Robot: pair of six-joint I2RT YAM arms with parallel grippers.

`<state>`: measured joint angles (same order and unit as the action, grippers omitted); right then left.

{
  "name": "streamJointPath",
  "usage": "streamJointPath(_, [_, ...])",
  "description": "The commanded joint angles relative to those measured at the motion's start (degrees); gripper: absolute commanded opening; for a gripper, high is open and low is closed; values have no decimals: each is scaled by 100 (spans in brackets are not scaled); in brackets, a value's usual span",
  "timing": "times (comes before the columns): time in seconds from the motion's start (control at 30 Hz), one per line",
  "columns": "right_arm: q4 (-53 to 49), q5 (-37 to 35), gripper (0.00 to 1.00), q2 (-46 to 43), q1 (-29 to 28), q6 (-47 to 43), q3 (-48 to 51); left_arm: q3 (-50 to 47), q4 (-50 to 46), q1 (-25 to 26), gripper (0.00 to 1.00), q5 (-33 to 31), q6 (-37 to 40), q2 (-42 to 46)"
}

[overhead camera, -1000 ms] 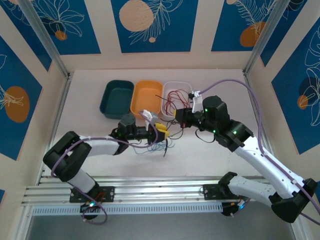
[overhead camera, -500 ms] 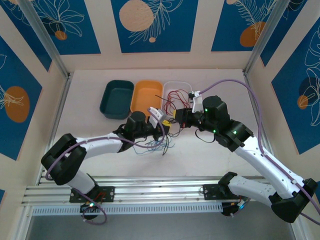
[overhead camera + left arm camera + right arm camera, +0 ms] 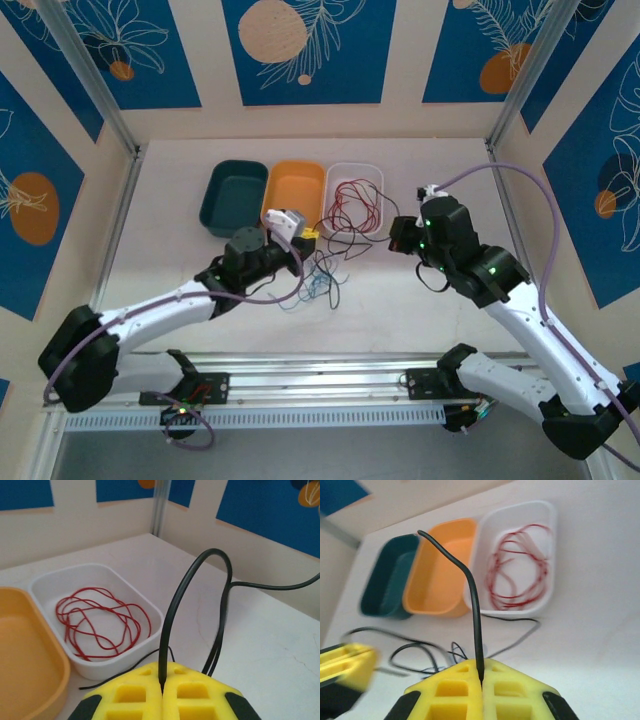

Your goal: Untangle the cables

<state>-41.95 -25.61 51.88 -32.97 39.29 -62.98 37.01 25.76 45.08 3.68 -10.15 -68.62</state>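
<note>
left hand [image 3: 162,681] and right hand [image 3: 481,672] each pinched shut on black cable [image 3: 172,610]

left hand, seen from its own wrist camera, has its yellow fingers [image 3: 200,697] pressed together with a black strand caught in the seam between them. the strand rises from the grip, arches over, drops back beside the fingers, and a branch runs off to the right above the counter [image 3: 260,645]. in the overhead view this hand [image 3: 308,235] sits just in front of the orange tray [image 3: 293,195].

right hand in its wrist view is likewise closed tight, with a black strand [image 3: 472,600] standing up out of the seam and bending left at the top. from above it [image 3: 395,236] hovers right of the white tray [image 3: 352,167]. whether both hands hold one strand or two cannot be told.

the red cable [image 3: 100,622] lies coiled in loose loops inside the white tray, apart from the rest. the remaining tangle lies on the counter between the two hands: black loops [image 3: 342,243] just in front of the white tray, and thin blue cable [image 3: 312,292] nearer the arm bases. a further black loop [image 3: 435,282] hangs below the right arm.

the teal tray [image 3: 233,198], orange tray and white tray stand side by side in a row, touching or nearly so.
</note>
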Motion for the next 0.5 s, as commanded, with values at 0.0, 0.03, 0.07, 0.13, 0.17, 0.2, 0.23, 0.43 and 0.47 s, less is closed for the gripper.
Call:
streamJointPath(0.0, [-549, -418, 0, -157, 298, 333, 102, -153, -572, -85, 0, -501, -37, 476])
streamJointPath(0.03, [-541, -325, 0, -173, 398, 364, 168, -167, -697, -98, 0, -631, -27, 618])
streamJointPath(0.07, [-542, -257, 0, -193, 482, 392, 208, -175, -797, -120, 0, -722, -21, 734])
streamJointPath(0.13, [-516, -91, 0, -181, 643, 417, 266, -158, -1034, -156, 0, -910, 48, 958])
streamJointPath(0.17, [-516, -35, 0, -167, 704, 422, 282, -147, -1151, -172, 0, -1007, 78, 1027])
streamJointPath(0.2, [-515, 28, 0, -143, 769, 424, 295, -103, -1300, -190, 0, -1123, 99, 1093])
streamJointPath(0.23, [-515, 87, 0, -113, 834, 422, 308, -62, -1499, -214, 0, -1256, 101, 1150])
streamJointPath(0.43, [47, 1342, 9, 150, 1029, 56, 549, 117, -1935, -263, 0, -1122, 339, 1305])
streamJointPath(0.47, [211, 1647, 11, 200, 1027, -2, 603, 122, -1915, -261, 0, -980, 413, 1311])
